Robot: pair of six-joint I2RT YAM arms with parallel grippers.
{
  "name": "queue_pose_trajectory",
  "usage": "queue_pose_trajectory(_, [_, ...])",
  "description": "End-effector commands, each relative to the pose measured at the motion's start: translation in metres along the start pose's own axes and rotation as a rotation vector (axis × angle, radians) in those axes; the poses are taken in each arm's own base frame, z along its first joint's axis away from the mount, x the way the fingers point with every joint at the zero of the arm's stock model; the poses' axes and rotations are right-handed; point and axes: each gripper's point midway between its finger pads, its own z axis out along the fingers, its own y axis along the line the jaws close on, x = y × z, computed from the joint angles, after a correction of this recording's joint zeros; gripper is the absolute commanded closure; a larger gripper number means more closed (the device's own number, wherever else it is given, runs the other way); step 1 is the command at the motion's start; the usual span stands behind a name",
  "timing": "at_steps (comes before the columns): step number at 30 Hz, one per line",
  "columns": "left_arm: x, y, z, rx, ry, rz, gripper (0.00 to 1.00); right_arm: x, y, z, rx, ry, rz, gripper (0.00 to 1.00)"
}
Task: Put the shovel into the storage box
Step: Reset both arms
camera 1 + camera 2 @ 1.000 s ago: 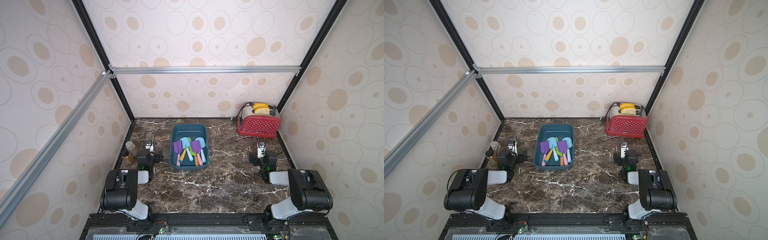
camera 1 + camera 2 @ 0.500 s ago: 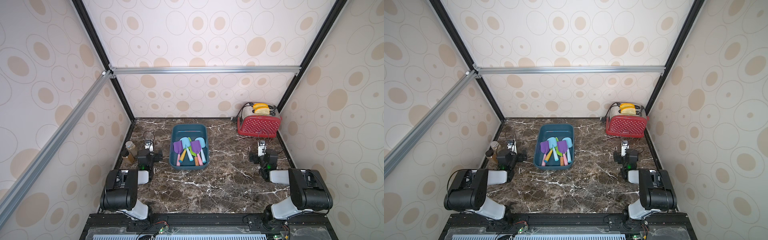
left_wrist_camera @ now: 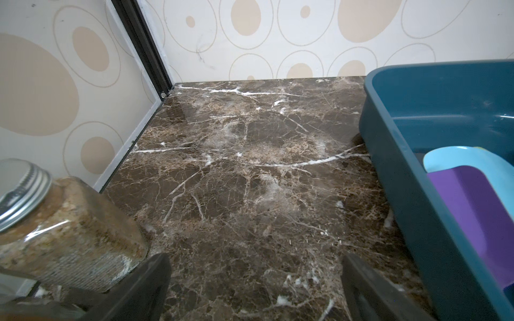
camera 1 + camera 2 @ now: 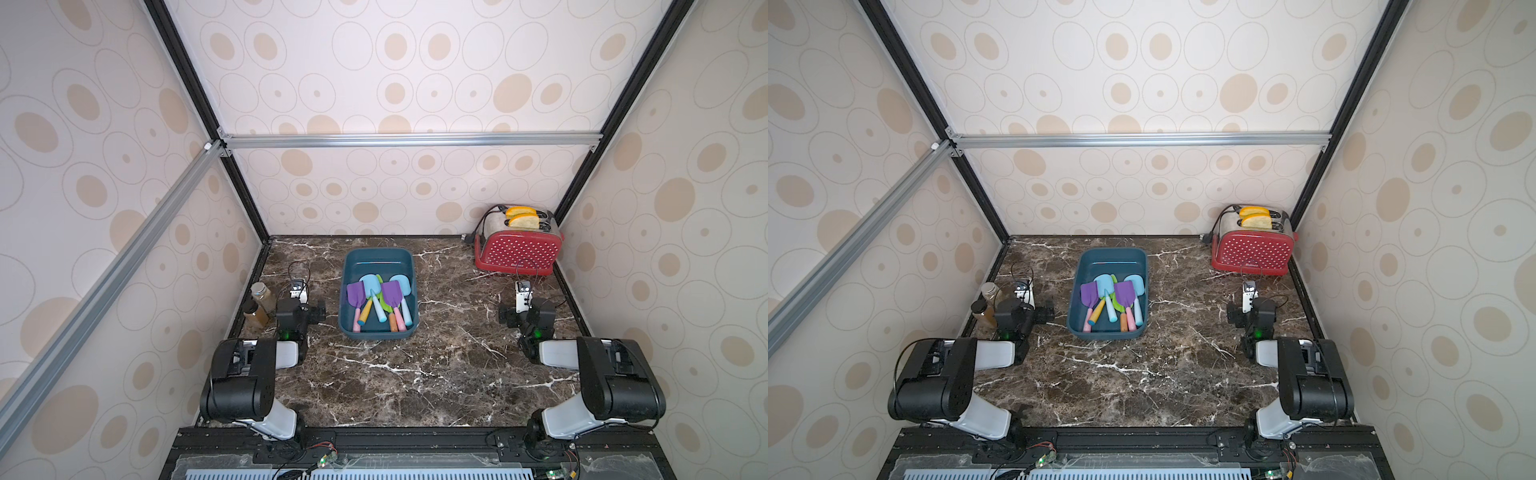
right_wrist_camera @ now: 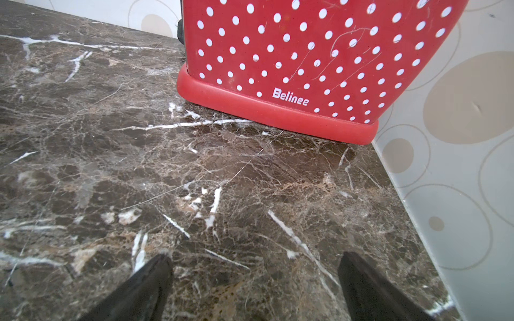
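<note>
Marble tabletop point(image 4: 395, 374) lies open lower centre in both top views; the storage box point(image 4: 376, 264), mid-frame, holds the shovels point(image 4: 390, 291). Left wrist: left gripper point(image 3: 254, 257) gapes empty between jar point(image 3: 69, 222) and box. Right wrist: right gripper point(image 5: 254, 255) gapes empty before the toaster point(image 5: 306, 55).

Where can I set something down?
Open marble between the storage box and the toaster, and the wide strip on the box's near side. Crowded: two jars at the left wall; toy shovels fill the box's near half.

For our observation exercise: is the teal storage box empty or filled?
Not empty. The storage box holds several toy shovels, purple and light blue blades, lying on its floor.
</note>
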Motion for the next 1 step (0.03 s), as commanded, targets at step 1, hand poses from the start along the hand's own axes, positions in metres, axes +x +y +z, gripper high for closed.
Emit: queue_pose_trajectory(1, [-0.0059,0.0003,0.0003,-0.008,-0.021,0.013,0.01,-0.0026,-0.0018,0.0011,0.002,-0.008,0.006,0.00])
